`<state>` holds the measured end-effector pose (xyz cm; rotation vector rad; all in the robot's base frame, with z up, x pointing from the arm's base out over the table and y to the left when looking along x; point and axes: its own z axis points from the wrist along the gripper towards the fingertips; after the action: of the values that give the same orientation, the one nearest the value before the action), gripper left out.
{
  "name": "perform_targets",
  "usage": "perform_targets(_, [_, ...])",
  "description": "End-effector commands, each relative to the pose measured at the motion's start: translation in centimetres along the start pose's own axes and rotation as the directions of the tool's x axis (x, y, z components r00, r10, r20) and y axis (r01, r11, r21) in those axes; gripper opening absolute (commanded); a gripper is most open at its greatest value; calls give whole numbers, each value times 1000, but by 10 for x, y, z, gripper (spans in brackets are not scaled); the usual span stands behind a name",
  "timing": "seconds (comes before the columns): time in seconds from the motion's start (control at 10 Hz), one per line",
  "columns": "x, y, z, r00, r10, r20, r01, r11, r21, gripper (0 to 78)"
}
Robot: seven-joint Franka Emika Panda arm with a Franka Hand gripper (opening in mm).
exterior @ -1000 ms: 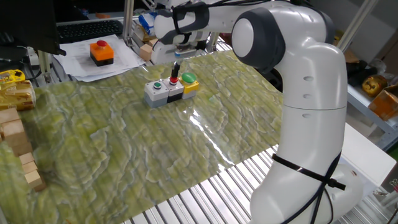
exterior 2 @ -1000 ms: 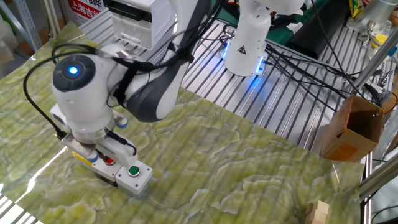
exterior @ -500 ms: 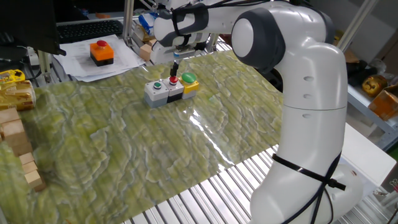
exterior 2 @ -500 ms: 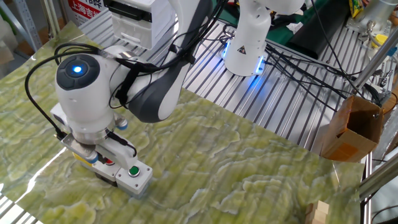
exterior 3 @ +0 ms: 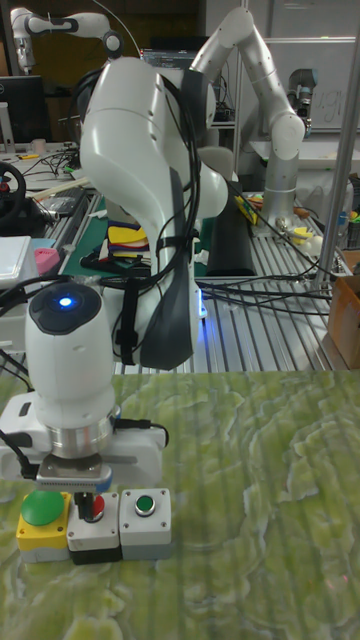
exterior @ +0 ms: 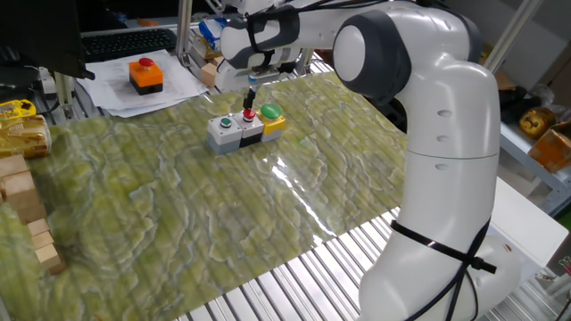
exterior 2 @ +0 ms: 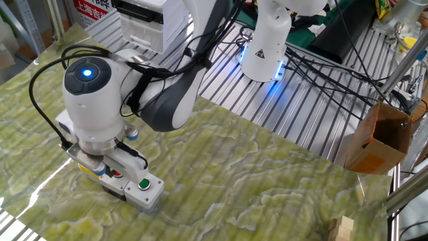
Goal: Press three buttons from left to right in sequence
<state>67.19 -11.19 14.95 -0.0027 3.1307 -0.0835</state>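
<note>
The three buttons form a joined row on the green mat: a grey box with a small green button [exterior: 225,131] [exterior 2: 143,185] [exterior 3: 145,506], a black box with a red button [exterior: 249,127] [exterior 3: 92,511], and a yellow box with a green dome [exterior: 271,115] [exterior 3: 42,509]. My gripper [exterior: 252,93] [exterior 3: 87,493] points straight down over the red button, its tip a little above it. The fingers are shut together with nothing between them. In the other fixed view the wrist hides most of the black and yellow boxes.
A lone red button on an orange and black box [exterior: 145,74] sits on papers at the back left. Wooden blocks [exterior: 25,210] line the mat's left edge. A cardboard box [exterior 2: 376,137] and a second robot's base [exterior 2: 266,45] stand beyond the mat.
The gripper has moved a little at the same height above the red button over the last second. The button row has not moved.
</note>
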Motion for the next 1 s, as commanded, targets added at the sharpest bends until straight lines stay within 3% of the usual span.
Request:
perform_targets(0.1, [11,6,-51,995,42,-90,-42,999,-2,0])
perform_targets(0.2, [11,6,-53,995,44,-91,-44,999,-2,0])
perform_targets(0.3, [8,16,-72,993,73,-97,-74,997,-1,0])
perform_targets(0.5, [11,24,-79,992,93,-87,-93,996,0,0])
perform_targets(0.6, [11,28,-77,990,119,-72,-119,993,-2,0])
perform_targets(1.0, [11,52,-66,984,160,-76,-161,987,-8,0])
